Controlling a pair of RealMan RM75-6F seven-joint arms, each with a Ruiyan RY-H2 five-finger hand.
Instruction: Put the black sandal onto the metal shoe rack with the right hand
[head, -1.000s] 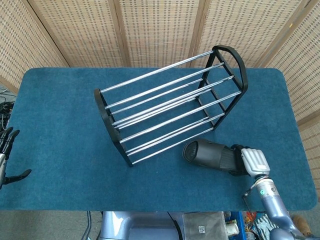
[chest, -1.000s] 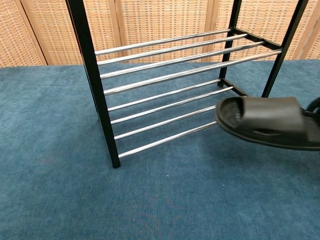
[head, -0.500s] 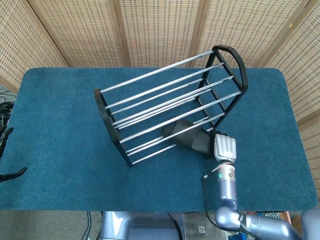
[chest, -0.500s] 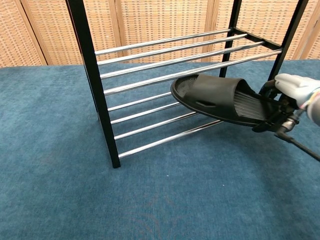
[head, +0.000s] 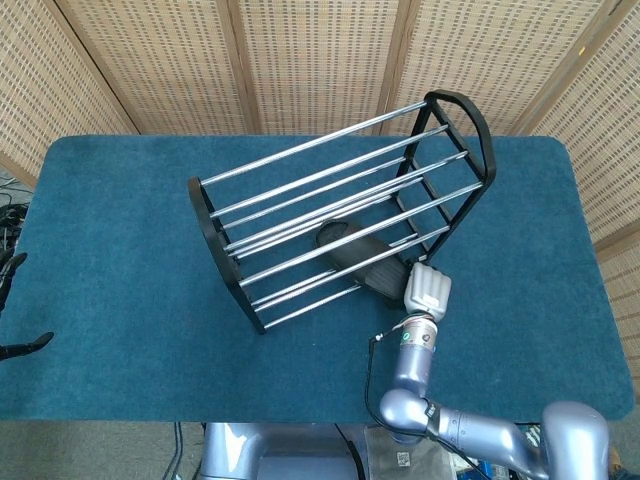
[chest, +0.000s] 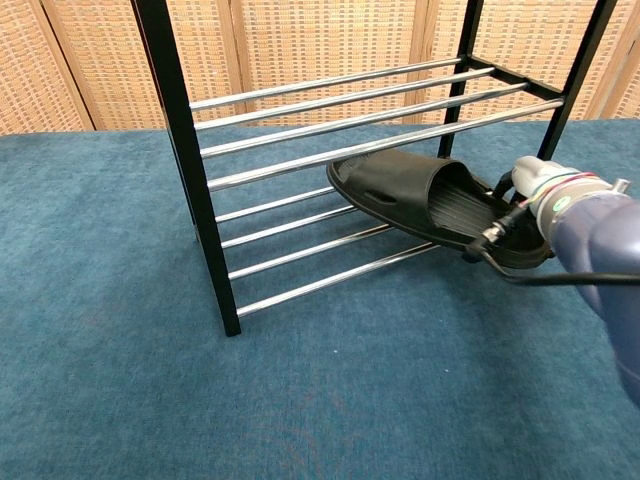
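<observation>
The black sandal (chest: 425, 195) lies toe-first between the chrome bars of the metal shoe rack (head: 300, 190), resting on its lower tier, heel sticking out on the near right side. The right hand (head: 427, 289) grips the heel. The left hand (head: 12, 310) hangs spread and holding nothing at the far left edge of the blue-carpeted worktop (head: 120, 260).
</observation>
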